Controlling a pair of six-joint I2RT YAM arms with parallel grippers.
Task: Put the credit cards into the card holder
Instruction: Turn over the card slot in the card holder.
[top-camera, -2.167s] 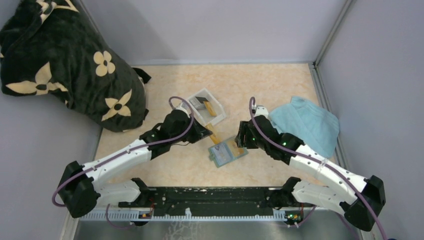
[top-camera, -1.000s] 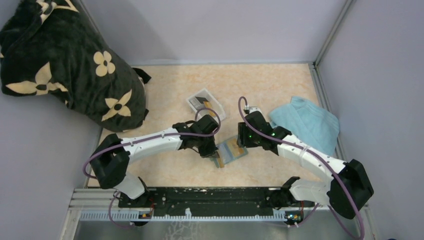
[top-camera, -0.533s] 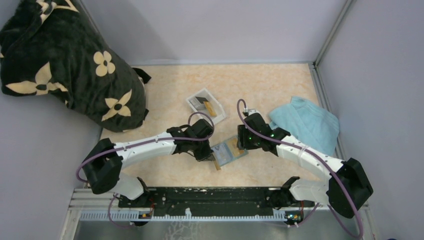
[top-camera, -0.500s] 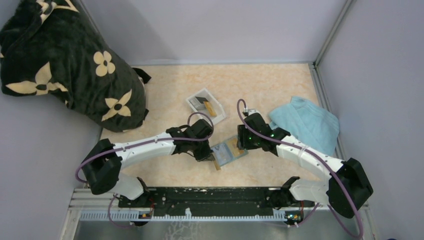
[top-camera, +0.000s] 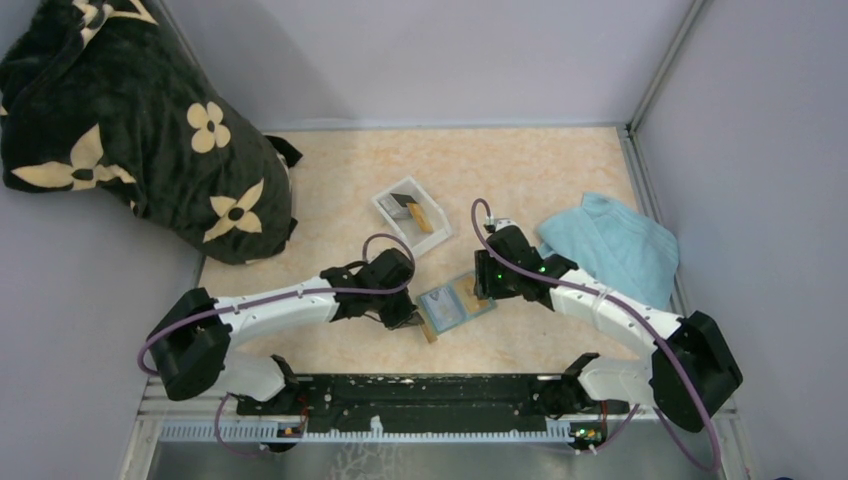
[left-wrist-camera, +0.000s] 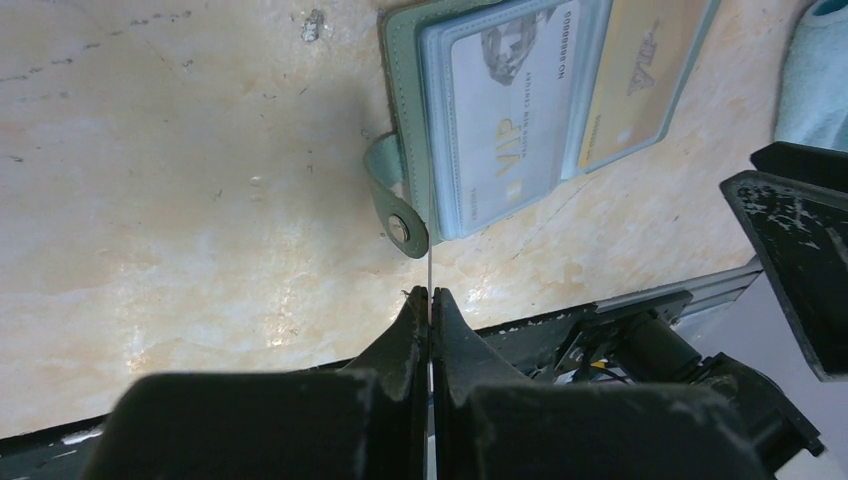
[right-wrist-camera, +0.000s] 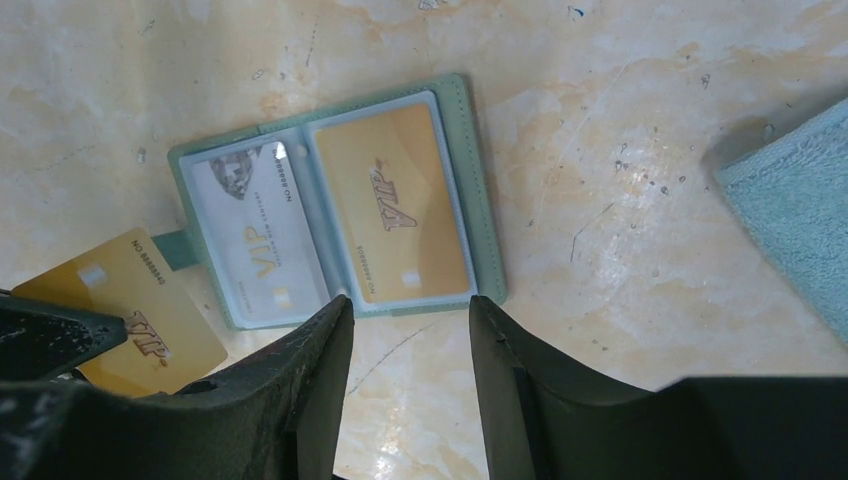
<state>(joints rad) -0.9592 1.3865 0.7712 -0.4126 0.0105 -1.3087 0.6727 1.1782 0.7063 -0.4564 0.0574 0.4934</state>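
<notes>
Two cards sit in the clear sleeves of the card holder (right-wrist-camera: 470, 180), which lies open and flat on the table (top-camera: 520, 170) between the two arms. A whitish card (right-wrist-camera: 250, 235) is in the sleeve on the left arm's side and a gold card (right-wrist-camera: 395, 215) is in the other. A snap strap (left-wrist-camera: 385, 190) sticks out from the holder's left edge. Just beside that strap is a third card (right-wrist-camera: 130, 310), also gold, pinched by one end in the left claw (left-wrist-camera: 430, 298), whose fingers are pressed tight on it. From that wrist it shows only as a thin line pointing at the holder. The right claw (right-wrist-camera: 408, 310) hangs at one long edge of the holder, fingers spread, nothing between them; whether they touch it I cannot tell. Behind the holder stands a small white tray (top-camera: 390, 198) with an orange card (top-camera: 425, 218) and a dark card (top-camera: 403, 206) in it. A light blue towel (top-camera: 610, 250) lies crumpled to the right, and a black flowered cloth (top-camera: 120, 120) is heaped in the far left corner.
</notes>
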